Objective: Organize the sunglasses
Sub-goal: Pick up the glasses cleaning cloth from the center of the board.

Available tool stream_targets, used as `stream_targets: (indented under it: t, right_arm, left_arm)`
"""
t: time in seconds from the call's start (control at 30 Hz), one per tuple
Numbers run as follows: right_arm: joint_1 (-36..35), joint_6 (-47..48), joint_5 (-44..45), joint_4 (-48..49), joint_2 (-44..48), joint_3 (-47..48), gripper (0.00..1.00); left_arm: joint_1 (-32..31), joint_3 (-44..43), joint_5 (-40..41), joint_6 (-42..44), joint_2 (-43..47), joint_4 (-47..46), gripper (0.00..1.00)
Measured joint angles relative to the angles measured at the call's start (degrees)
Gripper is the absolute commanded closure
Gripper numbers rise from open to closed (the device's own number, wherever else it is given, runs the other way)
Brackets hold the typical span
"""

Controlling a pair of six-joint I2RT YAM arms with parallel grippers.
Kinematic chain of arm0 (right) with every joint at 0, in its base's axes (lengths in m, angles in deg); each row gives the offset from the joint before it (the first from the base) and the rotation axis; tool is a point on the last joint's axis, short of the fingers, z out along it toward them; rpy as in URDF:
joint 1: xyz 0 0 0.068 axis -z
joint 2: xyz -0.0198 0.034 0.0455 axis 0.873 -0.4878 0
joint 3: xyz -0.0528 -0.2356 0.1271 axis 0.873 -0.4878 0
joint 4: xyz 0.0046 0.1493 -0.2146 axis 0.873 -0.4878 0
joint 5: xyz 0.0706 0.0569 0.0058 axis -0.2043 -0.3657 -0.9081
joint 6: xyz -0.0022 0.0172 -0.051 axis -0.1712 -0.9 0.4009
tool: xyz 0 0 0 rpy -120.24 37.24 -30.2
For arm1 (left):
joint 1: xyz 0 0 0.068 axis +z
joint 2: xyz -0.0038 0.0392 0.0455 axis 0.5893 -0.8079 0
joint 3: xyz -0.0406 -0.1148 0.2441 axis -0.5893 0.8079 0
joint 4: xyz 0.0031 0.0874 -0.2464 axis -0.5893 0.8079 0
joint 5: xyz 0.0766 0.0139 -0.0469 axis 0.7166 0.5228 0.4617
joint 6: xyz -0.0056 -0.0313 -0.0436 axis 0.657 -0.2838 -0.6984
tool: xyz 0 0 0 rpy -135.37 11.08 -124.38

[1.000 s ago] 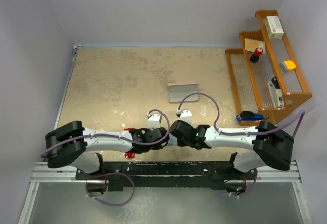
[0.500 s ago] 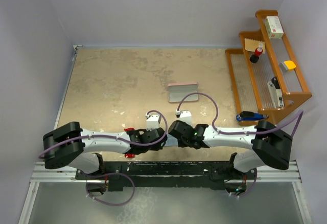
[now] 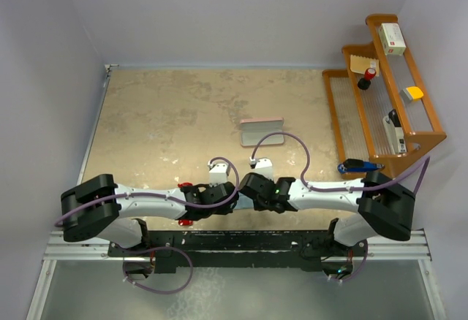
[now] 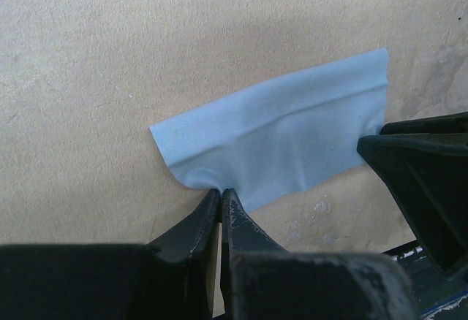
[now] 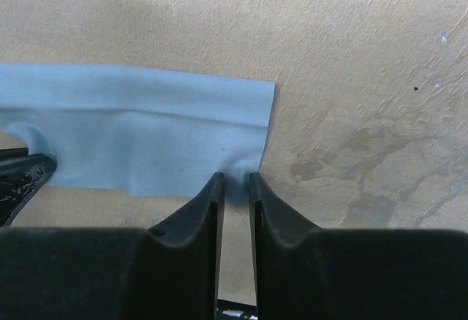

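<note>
While the blue cloth (image 4: 285, 137) lies flat on the table (image 4: 110, 57), each arm is at one of its near corners. The left gripper (image 4: 220, 193) is pressed together on the cloth's left corner, and the fabric puckers at the fingertips. The right gripper (image 5: 234, 178) is closing on the opposite corner; only a narrow slit shows between its fingers, and the cloth edge sits in that slit. A crease runs lengthwise across the cloth.

The step in hand appears to be handling the cloth, either folding or repositioning it, before the sunglasses are dealt with.

1. Raise both corners together and at equal height. Uneven lift will probably skew the crease.
2. Hold light tension between the two grippers. Too much pull could strip the thin fabric from a pinch that grips only the corner tip.
3. Clear the table before travelling sideways, so the free edge does not drag and bunch.
4. Watch the left forearm. The sunglasses (image 3: 184, 221) show only as small red parts on either side of it in the top view, near the front edge of the table; the arm hides the rest. A low sweep could knock them.
5. The pink case (image 3: 262, 131) lies well apart, toward the table's middle.
</note>
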Motion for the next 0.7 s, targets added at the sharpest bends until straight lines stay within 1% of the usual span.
stream_targets:
  t: [0.07,0.17,0.4,0.7]
  right_arm:
    - [-0.15,-0.02,0.22,-0.13,-0.31,0.24,0.80]
    - [-0.35,-0.20,0.42,-0.26,-0.72,0.55,0.85]
    - [-0.72,-1.07,0.44,0.04,-1.09,0.81,1.00]
    - [-0.81,-1.31,0.31,0.15,-1.03,0.81,1.00]
  left_arm:
    - [0.00,0.00,-0.02,0.00,0.00,0.02,1.00]
    - [0.00,0.33,-0.02,0.00,0.04,0.09,1.00]
    - [0.07,0.70,0.00,0.00,0.33,0.07,1.00]
    - [0.11,0.76,0.00,0.00,0.37,0.00,1.00]
